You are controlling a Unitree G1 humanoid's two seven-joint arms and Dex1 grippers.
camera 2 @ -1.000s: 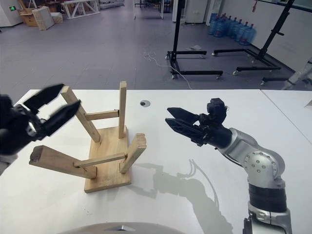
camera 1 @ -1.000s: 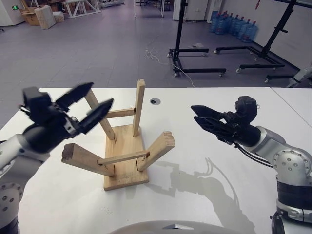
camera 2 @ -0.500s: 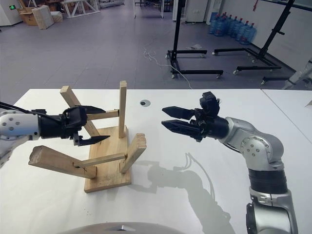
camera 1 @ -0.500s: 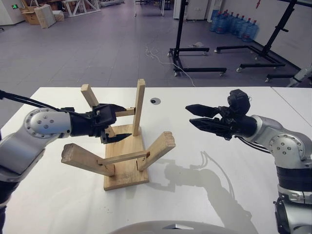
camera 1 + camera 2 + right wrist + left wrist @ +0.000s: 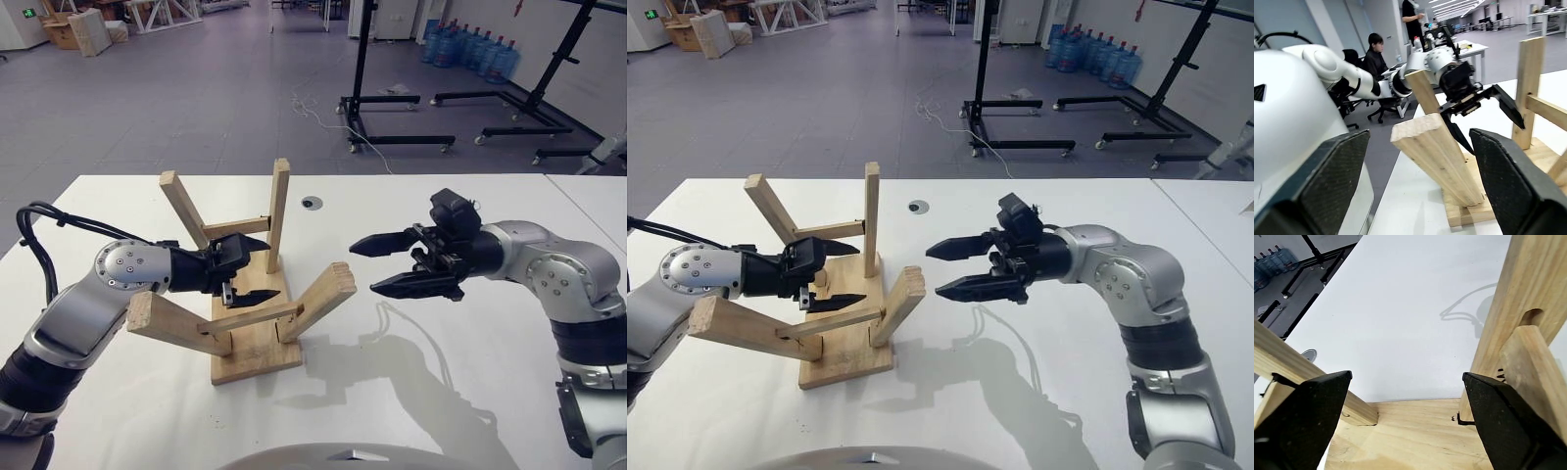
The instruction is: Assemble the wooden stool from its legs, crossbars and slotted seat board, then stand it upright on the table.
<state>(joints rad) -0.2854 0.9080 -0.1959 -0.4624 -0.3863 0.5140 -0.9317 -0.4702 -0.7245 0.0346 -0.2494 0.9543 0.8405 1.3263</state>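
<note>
legs [image 5: 323, 294] fence seat board [image 5: 260, 352], crossbars [image 5: 235, 226] between

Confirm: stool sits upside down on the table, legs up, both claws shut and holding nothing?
Wrong on the claws: the left claw and right claw are both open, as the left eye view shows. The rest holds: the stool sits upside down on the table, legs up, nothing held.

Head stereo pair looks forward and down over the white flat-topped table [image 5: 490, 392]; left wrist camera hangs close over the upturned pale wooden stool [image 5: 255, 343], right wrist camera faces it from across; all share it
</note>
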